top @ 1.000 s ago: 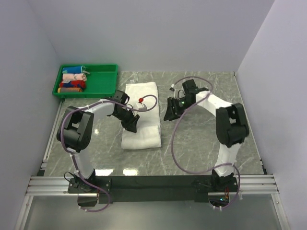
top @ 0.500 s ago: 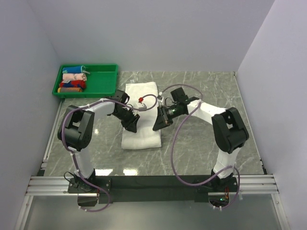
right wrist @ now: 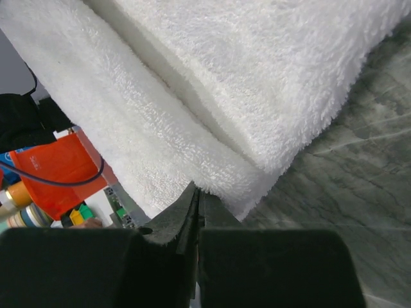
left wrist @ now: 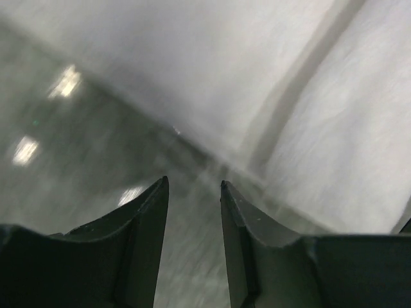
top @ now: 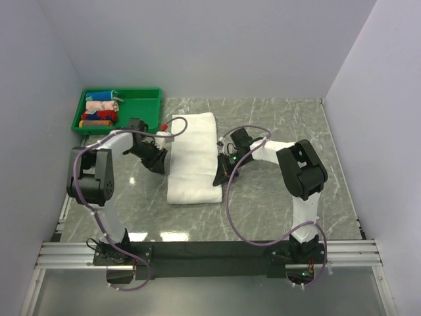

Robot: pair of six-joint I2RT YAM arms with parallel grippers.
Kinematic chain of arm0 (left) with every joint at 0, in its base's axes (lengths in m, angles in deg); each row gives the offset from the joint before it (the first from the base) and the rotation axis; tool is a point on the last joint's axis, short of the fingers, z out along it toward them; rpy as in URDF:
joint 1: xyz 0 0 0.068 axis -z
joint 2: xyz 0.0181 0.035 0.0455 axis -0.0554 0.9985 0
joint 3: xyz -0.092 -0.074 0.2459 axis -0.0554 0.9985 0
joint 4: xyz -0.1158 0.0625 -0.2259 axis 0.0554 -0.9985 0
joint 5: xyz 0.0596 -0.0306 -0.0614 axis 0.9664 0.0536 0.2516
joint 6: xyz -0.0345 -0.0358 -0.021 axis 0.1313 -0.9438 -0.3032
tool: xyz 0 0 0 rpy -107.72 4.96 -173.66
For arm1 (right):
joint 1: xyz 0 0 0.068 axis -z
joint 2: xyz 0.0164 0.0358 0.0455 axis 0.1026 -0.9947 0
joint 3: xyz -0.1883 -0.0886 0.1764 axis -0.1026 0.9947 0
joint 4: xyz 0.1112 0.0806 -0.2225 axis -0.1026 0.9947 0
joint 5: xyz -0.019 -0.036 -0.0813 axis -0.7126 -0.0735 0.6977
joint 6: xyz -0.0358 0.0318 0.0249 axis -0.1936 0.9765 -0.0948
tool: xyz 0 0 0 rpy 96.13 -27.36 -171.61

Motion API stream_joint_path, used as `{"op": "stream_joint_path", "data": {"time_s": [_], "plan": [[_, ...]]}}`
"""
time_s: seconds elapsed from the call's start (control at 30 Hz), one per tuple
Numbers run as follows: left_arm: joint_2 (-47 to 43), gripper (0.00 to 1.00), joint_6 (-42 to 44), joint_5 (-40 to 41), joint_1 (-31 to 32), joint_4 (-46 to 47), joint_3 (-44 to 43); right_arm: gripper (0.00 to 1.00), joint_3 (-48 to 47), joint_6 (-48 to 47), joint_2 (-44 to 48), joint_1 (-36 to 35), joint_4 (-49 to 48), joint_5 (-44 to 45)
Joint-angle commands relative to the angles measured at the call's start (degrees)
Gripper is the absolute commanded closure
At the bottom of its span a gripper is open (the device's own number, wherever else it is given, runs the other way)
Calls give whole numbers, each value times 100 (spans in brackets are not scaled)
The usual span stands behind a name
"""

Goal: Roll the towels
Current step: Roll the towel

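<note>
In the left wrist view, towel (left wrist: 334,128) blurred beyond left gripper (left wrist: 193,183).

The left gripper (left wrist: 192,186) is held tilted downward with jaws parted, while the right gripper (right wrist: 196,192) is closed tight.

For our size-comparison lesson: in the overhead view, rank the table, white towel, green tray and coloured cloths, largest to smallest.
1. Table.
2-3. White towel and green tray look about alike; the tray lies farther off, so unranked.
4. Coloured cloths.
</note>
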Motion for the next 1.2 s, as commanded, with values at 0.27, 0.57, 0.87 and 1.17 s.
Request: {"op": "stream_joint_path", "data": {"time_s": [0.27,0.57,0.87,1.17], "plan": [[-2058,55,675,-451,284,-615,65,100,-99,-370,44,-125,226,907],[-1305,64,-293,163,920,494,768,100,-195,-370,-307,-142,262,916],[-1406,58,586,904,638,477,1287,100,-258,-440,-642,-151,359,714],[-4184,25,1404,1184,1812,352,2051,100,-37,-247,-387,-186,226,810]]}}
